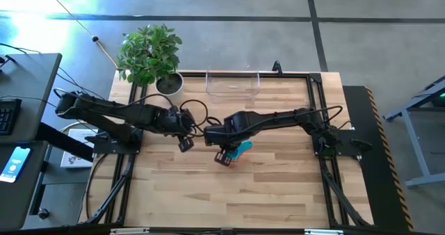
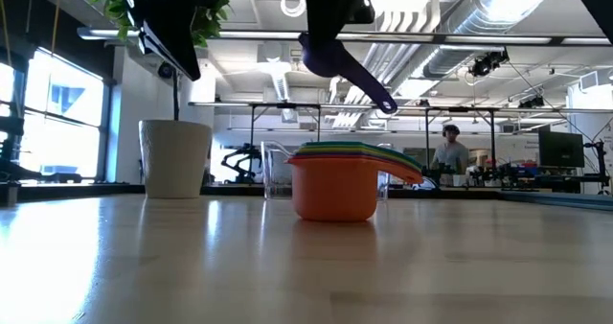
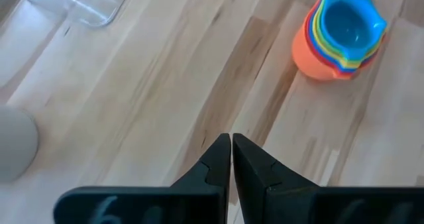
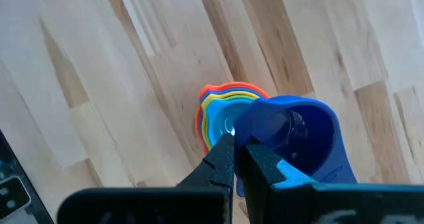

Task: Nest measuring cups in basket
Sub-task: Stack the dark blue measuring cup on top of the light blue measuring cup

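Observation:
A nested stack of measuring cups (image 3: 338, 38), orange outermost and light blue innermost, stands on its base on the table (image 2: 335, 185), about mid-table (image 1: 242, 149). My right gripper (image 4: 237, 148) hangs above this stack (image 4: 222, 108), shut on a blue cup (image 4: 298, 138) that shows lifted in the low view (image 2: 330, 56). My left gripper (image 3: 231, 141) is shut and empty, hovering left of the stack (image 1: 185, 144). The clear basket (image 1: 233, 84) sits at the far edge with no cups in it. No other cup is in view. My right gripper pinches the blue cup's wall at the rim (image 4: 248, 132), on the side away from its handle. It comes from above, pointing down. The cup is lifted clear over the stack and tilted, and its handle (image 2: 378, 99) slants downward.
A white plant pot (image 1: 169, 84) with a leafy plant stands left of the basket at the far edge. Bare wood lies toward the near edge and on both sides of the stack. People and benches show in the room behind.

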Tool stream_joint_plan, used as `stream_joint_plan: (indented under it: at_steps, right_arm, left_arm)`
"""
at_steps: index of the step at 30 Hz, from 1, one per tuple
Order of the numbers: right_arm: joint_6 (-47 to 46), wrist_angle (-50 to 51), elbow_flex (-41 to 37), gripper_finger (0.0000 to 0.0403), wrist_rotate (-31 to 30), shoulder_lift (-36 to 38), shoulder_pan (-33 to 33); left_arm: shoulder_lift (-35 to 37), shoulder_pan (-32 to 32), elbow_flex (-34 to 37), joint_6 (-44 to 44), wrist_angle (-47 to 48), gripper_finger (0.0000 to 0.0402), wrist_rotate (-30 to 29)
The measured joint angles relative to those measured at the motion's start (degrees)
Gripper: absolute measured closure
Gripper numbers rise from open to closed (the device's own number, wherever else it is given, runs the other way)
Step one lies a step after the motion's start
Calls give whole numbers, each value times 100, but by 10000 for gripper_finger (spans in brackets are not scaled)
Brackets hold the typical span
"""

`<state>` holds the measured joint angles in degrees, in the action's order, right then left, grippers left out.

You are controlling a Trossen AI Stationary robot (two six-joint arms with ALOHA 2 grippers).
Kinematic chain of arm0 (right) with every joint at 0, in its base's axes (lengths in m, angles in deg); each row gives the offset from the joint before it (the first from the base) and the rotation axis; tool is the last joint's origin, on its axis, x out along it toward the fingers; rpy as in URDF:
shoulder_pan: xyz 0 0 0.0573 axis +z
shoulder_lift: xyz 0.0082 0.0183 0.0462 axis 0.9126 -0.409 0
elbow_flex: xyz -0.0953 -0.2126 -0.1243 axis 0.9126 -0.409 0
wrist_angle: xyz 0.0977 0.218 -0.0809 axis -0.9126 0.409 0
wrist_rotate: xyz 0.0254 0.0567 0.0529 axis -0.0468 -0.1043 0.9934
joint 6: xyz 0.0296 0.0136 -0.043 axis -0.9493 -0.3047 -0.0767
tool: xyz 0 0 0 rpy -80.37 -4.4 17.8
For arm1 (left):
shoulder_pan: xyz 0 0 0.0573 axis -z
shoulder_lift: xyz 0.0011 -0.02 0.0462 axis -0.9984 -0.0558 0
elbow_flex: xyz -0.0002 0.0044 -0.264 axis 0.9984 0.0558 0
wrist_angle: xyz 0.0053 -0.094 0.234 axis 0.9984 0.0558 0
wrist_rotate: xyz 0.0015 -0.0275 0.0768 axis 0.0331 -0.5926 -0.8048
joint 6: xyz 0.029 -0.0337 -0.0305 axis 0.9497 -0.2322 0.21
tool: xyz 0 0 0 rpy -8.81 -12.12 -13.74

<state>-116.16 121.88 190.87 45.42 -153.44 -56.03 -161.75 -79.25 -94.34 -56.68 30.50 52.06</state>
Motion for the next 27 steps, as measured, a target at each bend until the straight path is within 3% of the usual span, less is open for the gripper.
stream_joint_plan:
  at_steps: [20, 27]
  right_arm:
    - [34, 123, 4, 402, 252, -291, 99]
    - [10, 231, -13, 402, 256, -311, 145]
  left_arm:
    - [34, 123, 2, 13, 518, 392, -29]
    - [70, 380, -9, -16, 1297, 392, 154]
